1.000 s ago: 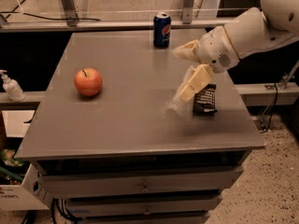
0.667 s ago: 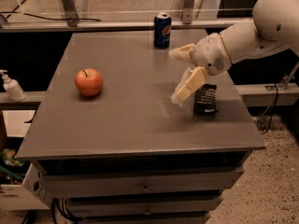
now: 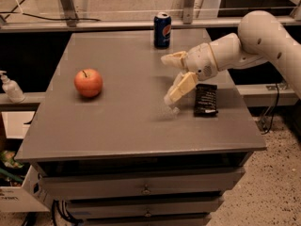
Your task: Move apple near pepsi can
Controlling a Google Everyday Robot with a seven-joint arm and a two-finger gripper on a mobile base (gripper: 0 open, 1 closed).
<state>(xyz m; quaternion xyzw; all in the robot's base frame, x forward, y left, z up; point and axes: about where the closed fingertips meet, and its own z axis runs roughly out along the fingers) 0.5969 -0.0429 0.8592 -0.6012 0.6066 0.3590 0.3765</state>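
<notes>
The orange-red apple [image 3: 88, 82] sits on the left part of the grey table [image 3: 127, 121]. The dark blue pepsi can [image 3: 162, 30] stands upright near the table's far edge, right of centre. My gripper [image 3: 168, 79] hangs over the right-middle of the table, its cream fingers [image 3: 179, 88] spread open and empty. It is well to the right of the apple and in front of the can, touching neither.
A flat black snack bar wrapper [image 3: 206, 99] lies just right of the gripper. My white arm [image 3: 263, 36] reaches in from the right. A soap bottle [image 3: 9, 87] stands on a ledge left of the table. Drawers are below the tabletop.
The gripper and arm have shifted slightly left and toward the far side. The apple, can and wrapper have not moved.
</notes>
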